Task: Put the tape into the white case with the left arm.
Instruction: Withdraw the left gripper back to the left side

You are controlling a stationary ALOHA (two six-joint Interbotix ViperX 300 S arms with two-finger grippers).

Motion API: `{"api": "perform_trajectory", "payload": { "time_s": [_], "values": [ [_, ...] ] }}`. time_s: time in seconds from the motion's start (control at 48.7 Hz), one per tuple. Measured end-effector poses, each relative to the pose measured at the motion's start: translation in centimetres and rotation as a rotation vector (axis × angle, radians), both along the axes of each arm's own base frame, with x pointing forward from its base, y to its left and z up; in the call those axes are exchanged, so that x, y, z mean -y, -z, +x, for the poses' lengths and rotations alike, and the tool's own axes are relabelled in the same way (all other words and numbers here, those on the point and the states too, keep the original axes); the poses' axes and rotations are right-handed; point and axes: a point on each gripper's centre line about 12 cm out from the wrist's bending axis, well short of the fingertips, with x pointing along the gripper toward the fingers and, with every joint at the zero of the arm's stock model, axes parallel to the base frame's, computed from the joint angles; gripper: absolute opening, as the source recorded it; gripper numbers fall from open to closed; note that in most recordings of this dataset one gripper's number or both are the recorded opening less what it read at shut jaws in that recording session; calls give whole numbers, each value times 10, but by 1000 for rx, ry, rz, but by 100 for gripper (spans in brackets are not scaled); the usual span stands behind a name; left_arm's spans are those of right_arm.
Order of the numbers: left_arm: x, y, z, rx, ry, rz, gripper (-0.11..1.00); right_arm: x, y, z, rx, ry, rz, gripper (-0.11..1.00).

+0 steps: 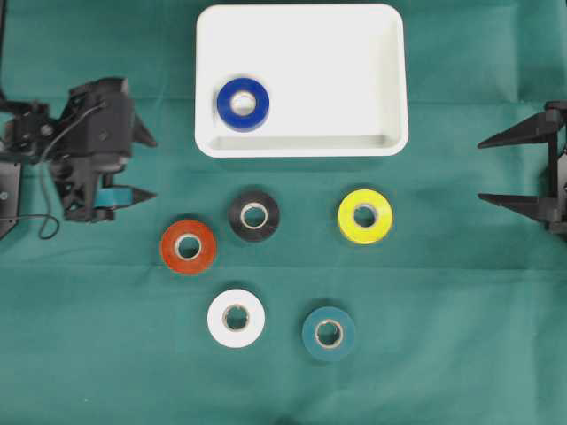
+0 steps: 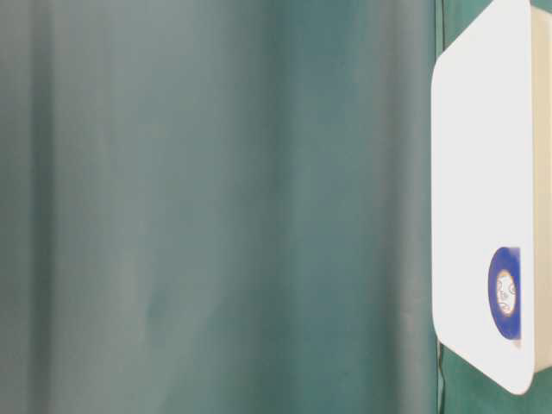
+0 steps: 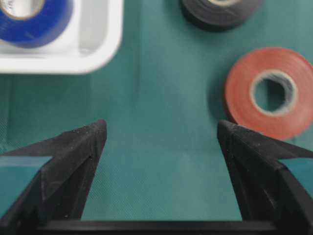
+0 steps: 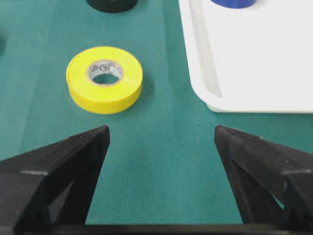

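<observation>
The white case (image 1: pixel 301 35) lies at the back middle of the green cloth, with a blue tape roll (image 1: pixel 243 104) lying flat in its front left corner. My left gripper (image 1: pixel 152 168), with teal bands, is open and empty at the left, level with the case's front edge. In the left wrist view the left gripper (image 3: pixel 161 132) hovers over bare cloth, with the case corner (image 3: pixel 98 49) and blue roll (image 3: pixel 34 22) ahead left and the orange roll (image 3: pixel 269 93) ahead right. My right gripper (image 1: pixel 483 171) is open and empty at the right edge.
Loose rolls lie in front of the case: black (image 1: pixel 253 215), orange (image 1: pixel 188 246), yellow (image 1: pixel 365 215), white (image 1: pixel 236 318), teal (image 1: pixel 329 333). The right wrist view shows the yellow roll (image 4: pixel 104 78) and the case rim (image 4: pixel 254 58) ahead of the right gripper (image 4: pixel 161 134).
</observation>
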Motion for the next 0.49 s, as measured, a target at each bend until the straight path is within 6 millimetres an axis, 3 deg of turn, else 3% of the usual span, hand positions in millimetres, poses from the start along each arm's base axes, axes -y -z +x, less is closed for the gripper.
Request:
{"api": "perform_trajectory", "payload": {
  "time_s": [0.226,0.493],
  "values": [
    [16,4,-22,18,68,6,92,0,1,0,-2,0,0,62],
    [35,8,-29,9,159,7,92,0,0,0,0,-11,-21,62]
  ]
}}
